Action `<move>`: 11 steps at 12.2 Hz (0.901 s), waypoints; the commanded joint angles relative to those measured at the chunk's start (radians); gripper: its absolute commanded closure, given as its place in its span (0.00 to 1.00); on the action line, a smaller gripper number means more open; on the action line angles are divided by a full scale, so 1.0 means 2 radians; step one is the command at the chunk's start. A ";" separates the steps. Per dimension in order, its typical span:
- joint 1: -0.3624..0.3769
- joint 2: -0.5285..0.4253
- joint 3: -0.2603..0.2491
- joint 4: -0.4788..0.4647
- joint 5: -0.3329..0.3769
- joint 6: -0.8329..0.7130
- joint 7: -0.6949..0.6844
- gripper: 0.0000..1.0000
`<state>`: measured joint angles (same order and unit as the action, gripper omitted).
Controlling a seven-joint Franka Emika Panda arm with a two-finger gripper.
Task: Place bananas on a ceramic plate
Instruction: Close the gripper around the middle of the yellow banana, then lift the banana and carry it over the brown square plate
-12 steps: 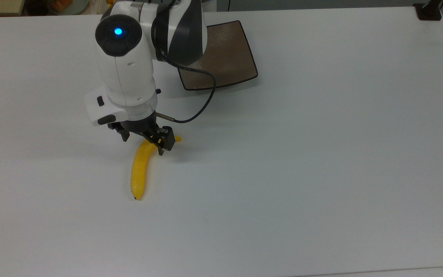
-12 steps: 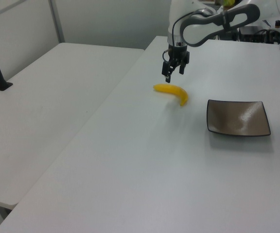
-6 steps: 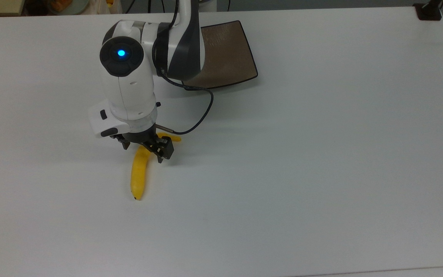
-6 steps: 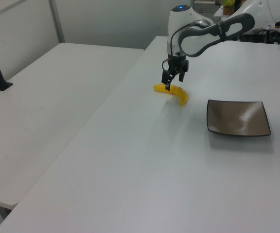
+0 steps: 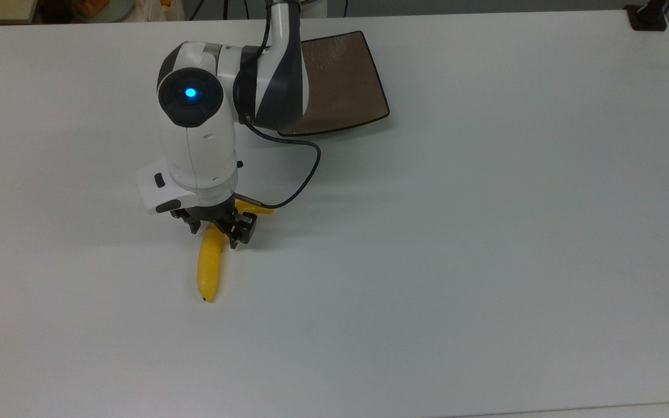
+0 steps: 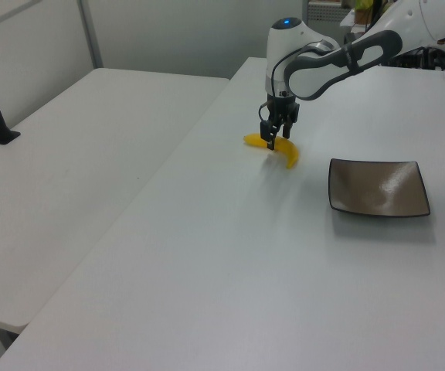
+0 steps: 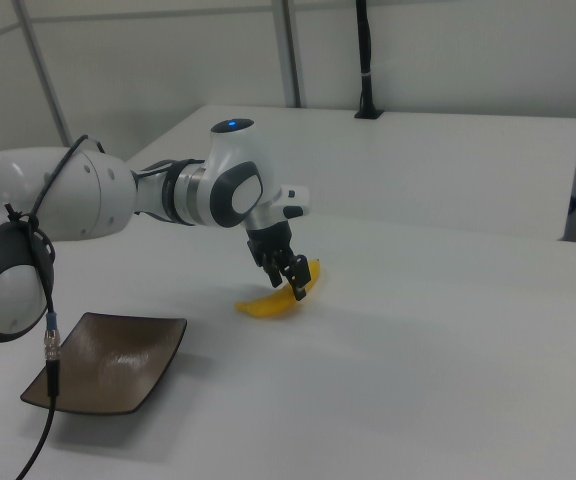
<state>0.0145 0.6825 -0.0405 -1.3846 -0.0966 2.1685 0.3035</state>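
Table (image 5: 485, 232) is white, same layout as before. Arm (image 5: 198, 136) has come lower and shifted toward the top view's bottom since a second ago; the wrist now covers more of the ceramic plate's near corner in the top view.

Ceramic plate (image 5: 340, 87) hasn't moved: well apart from the fingers, up and to the top view's right of them, bare. In the left view it (image 6: 377, 188) sits to the left view's right of the fingers; in the right view it (image 7: 108, 362) lies low on the right view's left.

Banana (image 5: 209, 267) is in the same spot on the table, flat. Long axis runs roughly up-down in the top view, curving at the upper end toward the top view's right, where the stem pokes out just past the fingers. Dark tip points to the top view's bottom, away from the fingers.

Gripper (image 5: 215, 232) was above the stem end a second ago; now it is down at banana level near that end. Fingers are apart, one on each side of the banana's upper part, straddling it. Can't tell if the pads touch it. Left view (image 6: 276, 139) and right view (image 7: 293, 280) agree: fingertips at the fruit, nothing lifted.
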 commanded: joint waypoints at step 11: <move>0.008 -0.122 0.007 -0.075 -0.002 -0.094 0.008 1.00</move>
<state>0.0182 0.5864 -0.0375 -1.4185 -0.0966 2.0787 0.3035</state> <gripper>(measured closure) 0.665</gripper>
